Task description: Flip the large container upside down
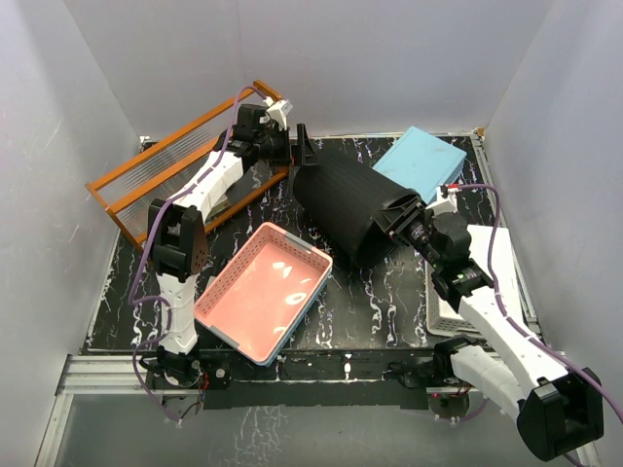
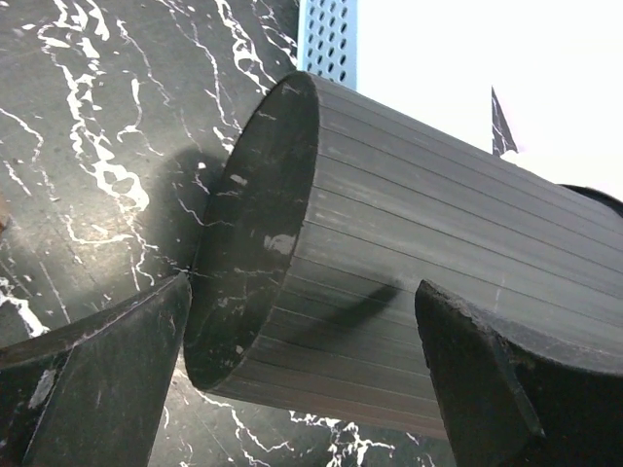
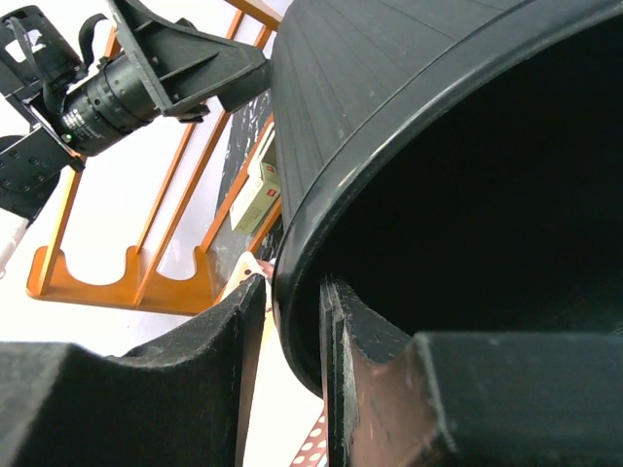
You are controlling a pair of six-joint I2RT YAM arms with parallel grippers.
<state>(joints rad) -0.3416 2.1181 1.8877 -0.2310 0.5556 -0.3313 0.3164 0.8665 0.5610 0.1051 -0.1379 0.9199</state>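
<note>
The large container (image 1: 346, 199), a tall round black bin, lies tilted on its side in the middle of the table. Its flat base (image 2: 253, 224) faces the back left and its open mouth the front right. My right gripper (image 1: 401, 219) is closing on its rim, one finger outside and one inside (image 3: 292, 292). My left gripper (image 1: 298, 146) is open at the base end; in the left wrist view its fingers (image 2: 127, 360) straddle the base edge of the container (image 2: 419, 263) without touching it. The container's dark inside (image 3: 467, 195) fills the right part of the right wrist view.
A pink perforated basket (image 1: 263, 292) sits at the front left of the bin. An orange wooden rack (image 1: 185, 165) stands at the back left. A blue perforated basket (image 1: 421, 161) lies at the back right. A white basket (image 1: 496, 272) lies under my right arm.
</note>
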